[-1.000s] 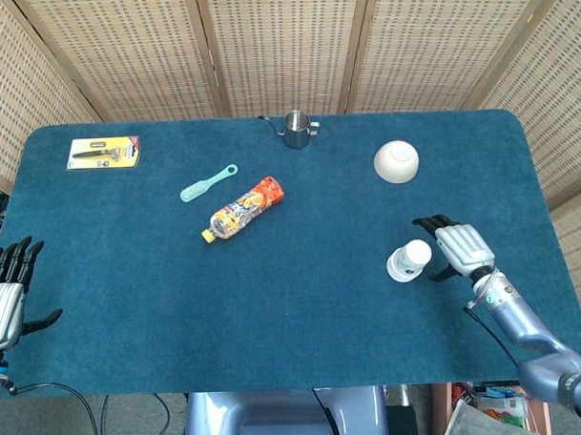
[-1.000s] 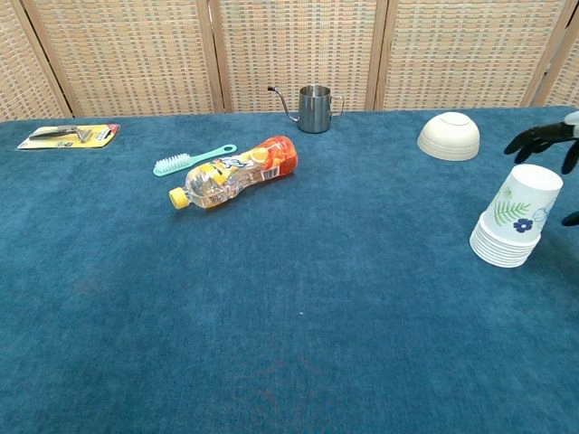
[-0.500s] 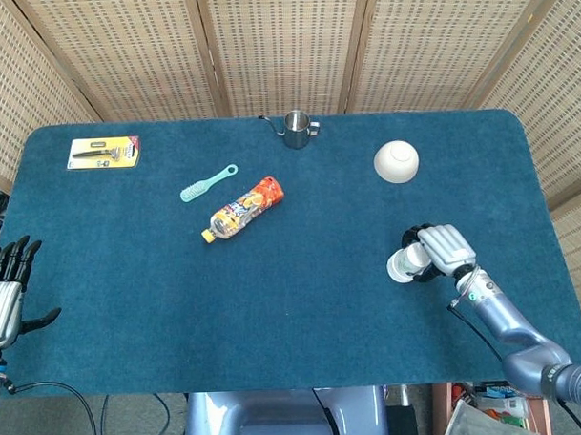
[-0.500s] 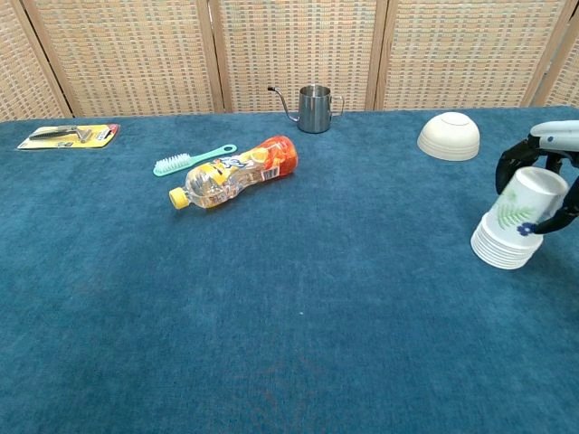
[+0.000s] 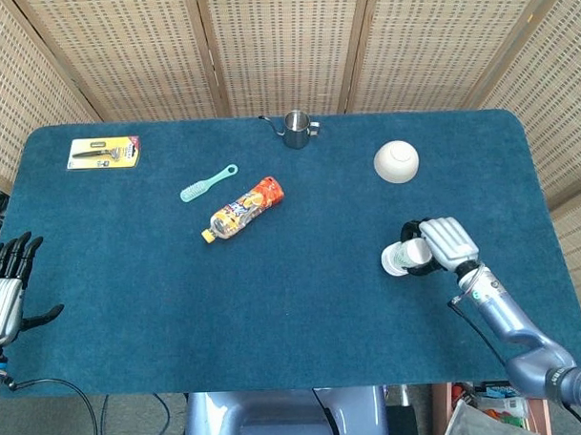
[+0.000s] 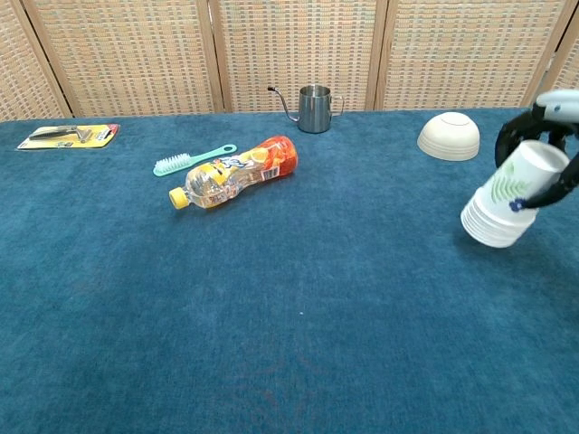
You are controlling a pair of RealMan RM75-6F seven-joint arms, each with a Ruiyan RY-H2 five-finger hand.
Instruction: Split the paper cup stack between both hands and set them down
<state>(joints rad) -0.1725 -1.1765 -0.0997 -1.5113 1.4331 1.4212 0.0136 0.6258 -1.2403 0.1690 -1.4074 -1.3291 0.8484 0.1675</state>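
the blue-covered table [image 5: 303, 303] fills both views, with woven screen panels [image 5: 285, 46] standing behind its far edge. taking the white bowl [image 5: 395, 161] near the table's far right as the landmark: the right hand [image 5: 442, 247] sits nearer the robot than the bowl and a little to its right, its fingers wrapped around the paper cup stack [image 6: 508, 196], which it holds tilted, rims pointing down and to the left, and which in the chest view seems lifted off the cloth, though i cannot tell for sure. the left hand [image 5: 5, 289] is well apart from the bowl, over the table's near left edge, its fingers straight and spread with nothing in them. the orange-labelled plastic bottle [image 5: 242, 209] lies on its side well left of the bowl and slightly nearer the robot. the carded razor pack [image 5: 103, 152] lies far left of the bowl, close to the far left corner. the teal brush [image 5: 208, 183] lies just beyond the bottle, also left of the bowl. the small steel pitcher [image 5: 295, 129] stands left of the bowl, nearer the far edge.
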